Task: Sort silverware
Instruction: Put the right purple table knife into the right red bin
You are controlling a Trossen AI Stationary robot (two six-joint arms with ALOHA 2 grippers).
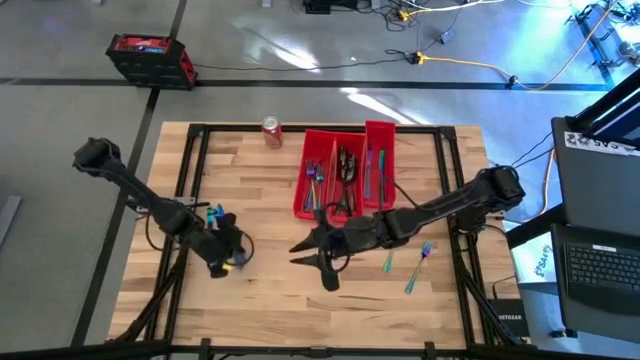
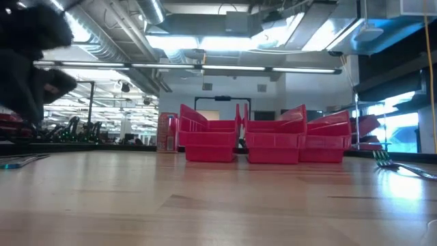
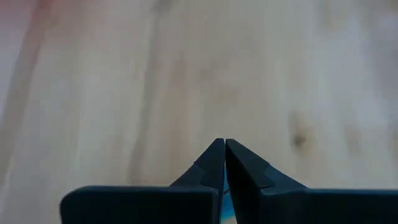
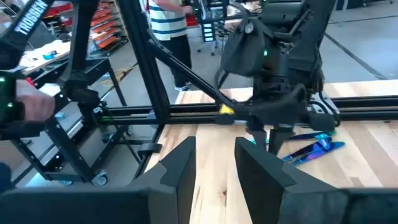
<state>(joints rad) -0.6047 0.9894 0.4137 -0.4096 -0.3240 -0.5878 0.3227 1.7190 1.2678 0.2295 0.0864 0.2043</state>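
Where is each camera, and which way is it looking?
High view: above, looking down at the table, both arms, red bins.
Low view: at tabletop height, facing the bins; a dark arm part at the edge.
Left wrist view: over wood; left gripper shut.
Right wrist view: right gripper open, facing the left arm.
High and low views share the bins.

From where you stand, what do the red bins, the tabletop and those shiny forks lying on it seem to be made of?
The red bins look like glossy moulded plastic: uniform colour, thin walls. The tabletop seems pale wooden planks with a smooth finish, showing grain and seams. The loose forks appear to be metal with an iridescent teal-purple coating, judging by their shifting sheen, though coated plastic can't be ruled out.
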